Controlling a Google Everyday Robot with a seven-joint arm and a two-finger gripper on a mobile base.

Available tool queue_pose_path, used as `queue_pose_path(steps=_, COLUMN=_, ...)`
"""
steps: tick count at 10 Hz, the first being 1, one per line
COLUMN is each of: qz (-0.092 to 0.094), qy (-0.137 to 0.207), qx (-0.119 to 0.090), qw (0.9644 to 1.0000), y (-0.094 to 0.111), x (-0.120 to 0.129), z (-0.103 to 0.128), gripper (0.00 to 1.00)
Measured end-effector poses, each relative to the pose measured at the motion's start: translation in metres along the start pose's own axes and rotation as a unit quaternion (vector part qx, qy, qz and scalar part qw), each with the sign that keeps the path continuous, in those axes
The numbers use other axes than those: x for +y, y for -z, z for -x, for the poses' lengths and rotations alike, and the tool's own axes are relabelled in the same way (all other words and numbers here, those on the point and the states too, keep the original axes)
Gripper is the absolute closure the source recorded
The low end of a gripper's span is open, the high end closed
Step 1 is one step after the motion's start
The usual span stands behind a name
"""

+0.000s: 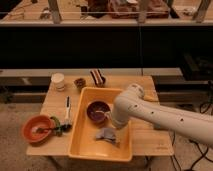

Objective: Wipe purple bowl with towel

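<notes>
The purple bowl (97, 111) stands in the far half of a yellow tray (80, 145) on the wooden table. A crumpled grey towel (106, 135) lies on the tray floor just in front of the bowl. My white arm reaches in from the right. My gripper (111, 125) points down into the tray, between the bowl's right rim and the towel. The wrist hides most of it. I cannot tell whether it touches the towel.
An orange bowl (35, 129) with a spoon sits at the table's front left, with a green item (57, 125) and a black pen (67, 107) beside it. A white cup (58, 81), a small brown bowl (79, 82) and a striped object (98, 76) stand along the far edge.
</notes>
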Motion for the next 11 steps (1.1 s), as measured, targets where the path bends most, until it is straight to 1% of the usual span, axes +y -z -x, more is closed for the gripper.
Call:
queue_pose_path(steps=3, qz=0.0, qy=-0.001, qx=0.0, qw=1.0, y=0.0, x=0.0, z=0.0, gripper=0.2)
queue_pose_path(steps=4, qz=0.0, qy=-0.001, qx=-0.002, qw=1.0, y=0.0, x=0.0, z=0.001, gripper=0.2)
queue_pose_path(steps=5, qz=-0.003, qy=-0.006, qx=-0.008, qw=0.9999, y=-0.002, x=-0.001, z=0.0, gripper=0.2)
queue_pose_path(steps=6, qz=-0.005, qy=-0.014, qx=-0.021, qw=0.9997, y=-0.006, x=-0.001, z=0.001, gripper=0.2)
queue_pose_path(steps=7, qz=-0.004, qy=-0.022, qx=-0.045, qw=0.9987, y=-0.02, x=-0.005, z=0.005, gripper=0.2)
queue_pose_path(steps=8, qz=-0.003, qy=-0.029, qx=-0.064, qw=0.9975, y=-0.034, x=-0.009, z=0.009, gripper=0.2)
queue_pose_path(steps=9, qz=-0.002, qy=-0.044, qx=-0.082, qw=0.9957, y=-0.045, x=-0.013, z=0.01, gripper=0.2)
queue_pose_path(steps=11, qz=-0.005, qy=-0.093, qx=-0.104, qw=0.9902, y=-0.056, x=-0.01, z=0.005, gripper=0.2)
